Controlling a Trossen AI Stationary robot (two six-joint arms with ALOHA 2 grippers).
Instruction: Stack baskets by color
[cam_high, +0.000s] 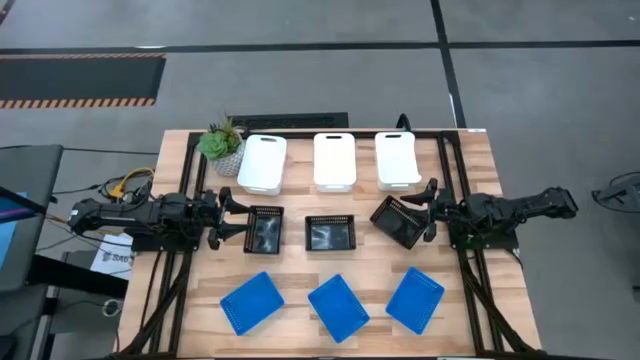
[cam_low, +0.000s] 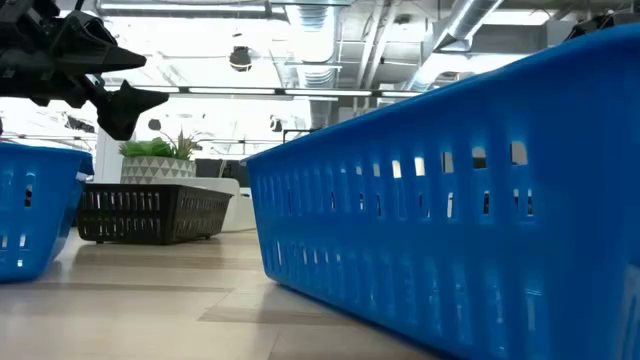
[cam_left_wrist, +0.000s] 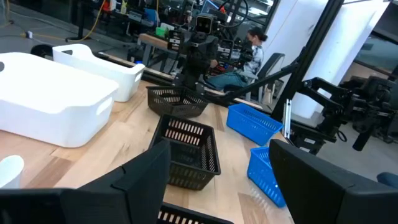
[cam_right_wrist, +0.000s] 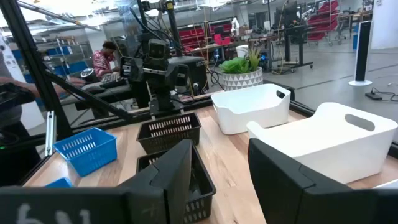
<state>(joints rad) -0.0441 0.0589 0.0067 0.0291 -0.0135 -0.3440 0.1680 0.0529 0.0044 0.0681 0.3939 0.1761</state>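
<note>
Three white baskets (cam_high: 334, 160) stand in the far row, three black mesh baskets in the middle row and three blue baskets (cam_high: 338, 307) in the near row. My left gripper (cam_high: 238, 222) is open and hovers at the left end of the left black basket (cam_high: 265, 230), a little above it (cam_low: 150, 212), touching nothing. The middle black basket (cam_high: 329, 233) sits flat on its bottom. My right gripper (cam_high: 430, 212) is partly open above the right black basket (cam_high: 400, 222), which is turned askew. My right gripper hovers over the right black basket at its right end (cam_right_wrist: 208, 183), holding nothing. Both fingers are above the basket. The fingers come about level from the table's right side. The basket (cam_left_wrist: 177, 99) sits flat on the table.
A small green potted plant (cam_high: 222, 145) stands at the far left corner beside the left white basket (cam_high: 264, 162). Black frame rails run along both table sides (cam_high: 445, 170). Bare wood lies between the rows. A person sits in the room beyond the table (cam_left_wrist: 252, 46).
</note>
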